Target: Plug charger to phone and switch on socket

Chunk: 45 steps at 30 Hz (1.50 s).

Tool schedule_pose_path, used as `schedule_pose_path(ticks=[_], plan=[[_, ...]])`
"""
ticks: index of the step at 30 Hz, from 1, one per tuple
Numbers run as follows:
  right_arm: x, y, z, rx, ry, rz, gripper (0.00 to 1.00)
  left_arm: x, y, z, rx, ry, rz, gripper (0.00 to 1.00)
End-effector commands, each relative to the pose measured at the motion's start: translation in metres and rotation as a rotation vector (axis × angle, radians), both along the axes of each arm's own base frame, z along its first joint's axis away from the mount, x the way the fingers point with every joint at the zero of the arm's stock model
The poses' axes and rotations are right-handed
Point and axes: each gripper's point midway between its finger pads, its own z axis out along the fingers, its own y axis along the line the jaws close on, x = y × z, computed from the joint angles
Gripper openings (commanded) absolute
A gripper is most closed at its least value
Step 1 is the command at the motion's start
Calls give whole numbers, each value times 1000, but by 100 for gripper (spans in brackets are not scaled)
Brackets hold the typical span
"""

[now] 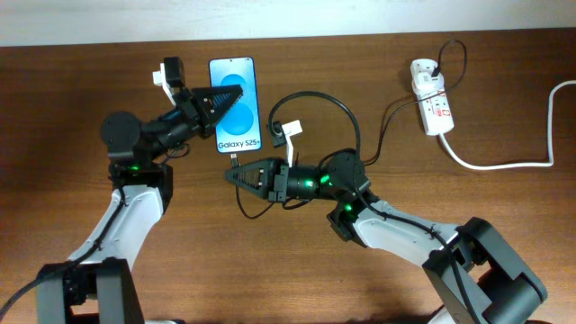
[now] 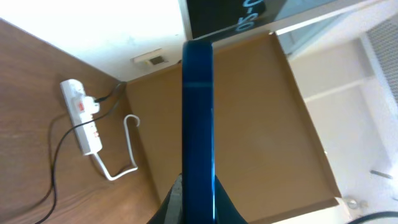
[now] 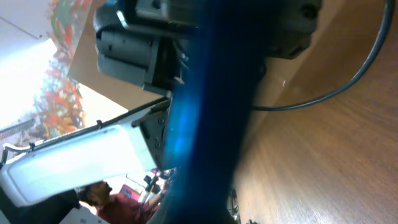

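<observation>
A bright blue screen with dark lettering is shown on the black-framed phone (image 1: pixel 243 121). The socket (image 1: pixel 432 106) is coloured white with red switches.

Phone and charger held up, socket on the table, phone and socket well apart

The phone (image 1: pixel 245 115) is held in the left gripper, screen up, bright blue with dark "Galaxy S25+" lettering. The socket (image 1: pixel 433 97), a white strip with red rocker switches, lies off to the right, a black plug in its far end. The charger (image 1: pixel 312 94), a thin black cable, loops from there toward the phone's near edge; whether its tip is seated, I cannot tell.
</observation>
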Motion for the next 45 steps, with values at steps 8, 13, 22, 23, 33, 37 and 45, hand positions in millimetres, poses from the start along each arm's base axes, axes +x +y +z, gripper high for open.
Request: schedule_pose_path(ticks=[8, 13, 22, 23, 33, 37, 45], plan=[[-8, 5, -45, -162, 69, 64, 4, 6, 25, -19, 97, -3, 44, 0], [-6, 4, -23, -92, -18, 46, 4, 6, 25, -19, 100, -10, 44, 0], [13, 3, -24, -83, 86, -54, 4, 6, 25, -19, 99, -10, 45, 0], [13, 3, -24, -83, 86, -54, 4, 6, 25, -19, 99, -10, 45, 0], [12, 4, -24, -82, 89, -51, 4, 8, 11, -18, 94, -9, 54, 0], [11, 4, -24, -82, 88, -47, 4, 8, 11, -18, 94, -9, 53, 0], [2, 4, -22, -77, 90, 8, 4, 10, 12, -18, 94, -9, 63, 0]])
